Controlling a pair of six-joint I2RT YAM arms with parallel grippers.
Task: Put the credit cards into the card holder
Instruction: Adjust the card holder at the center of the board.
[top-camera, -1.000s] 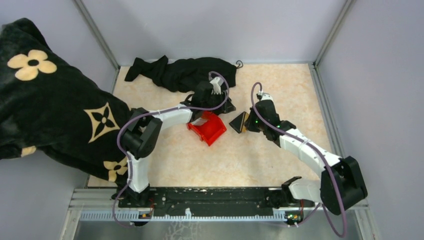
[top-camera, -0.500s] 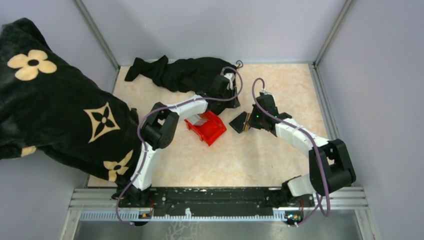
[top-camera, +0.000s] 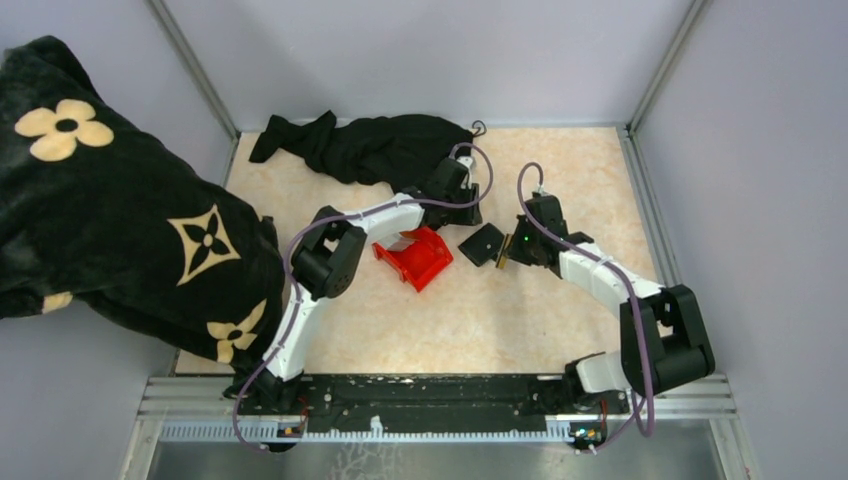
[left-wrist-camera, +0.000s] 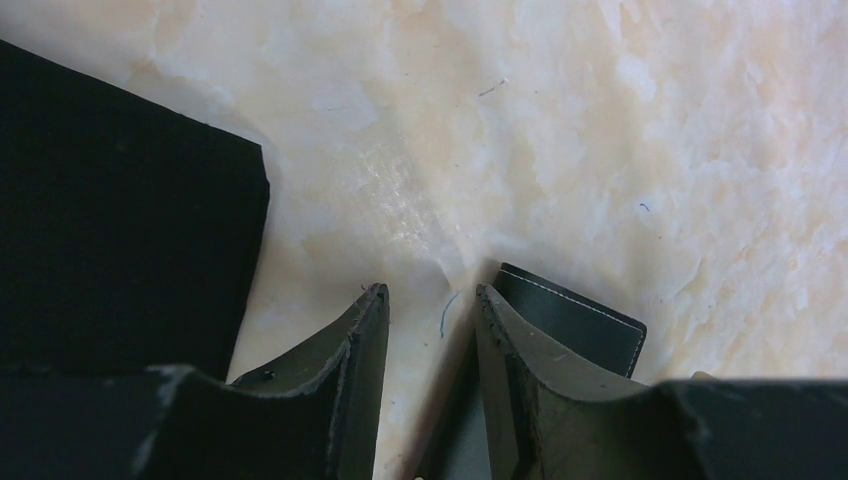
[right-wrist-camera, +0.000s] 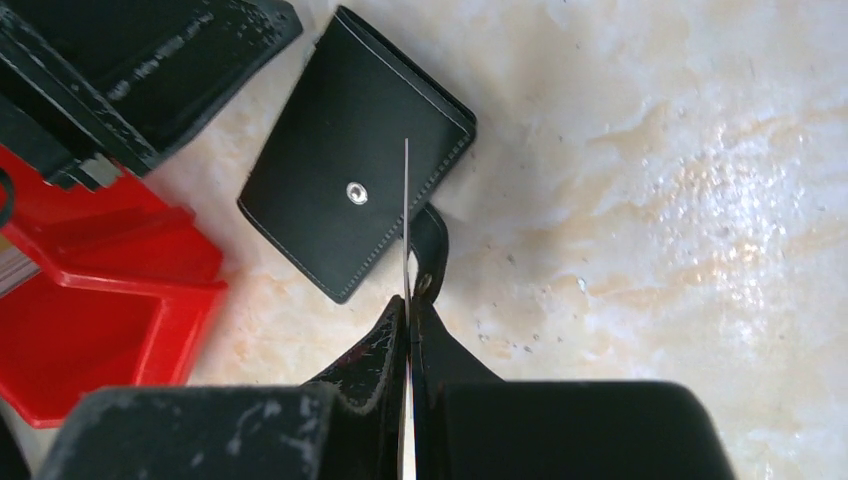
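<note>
Top external view gives me the biggest thing first: a black plush blanket with cream flower prints (top-camera: 110, 220) draped over the left wall and onto the pale marbled bench (top-camera: 560, 180). A crumpled black cloth (top-camera: 370, 145) lies along the bench's far edge.

Both white-and-black arms reach in toward the middle. The left arm (top-camera: 345, 225) stretches past the red plastic bin (top-camera: 425, 262), and the right arm (top-camera: 600, 280) curves in from the right. Something pale lies in the bin's far end, too small for me to tell.

Just right of the bin, flat on the bench, is the small black folding card holder (top-camera: 483, 244). On the right wrist view it is closed, with a metal snap stud showing on its face and a short snap strap sticking out toward the camera.

My left pincer (top-camera: 466, 212) sits at the holder's far-left corner. Its fingers (left-wrist-camera: 345, 370) are apart with bare bench between them. The holder's stitched corner lies just beside the right one, and the black cloth is off to the left.

My right pincer (top-camera: 510, 249) is clamped together on a thin pale credit card (right-wrist-camera: 406, 220). I see the card edge-on, standing over the holder's near-right edge; I cannot tell whether it touches.
</note>
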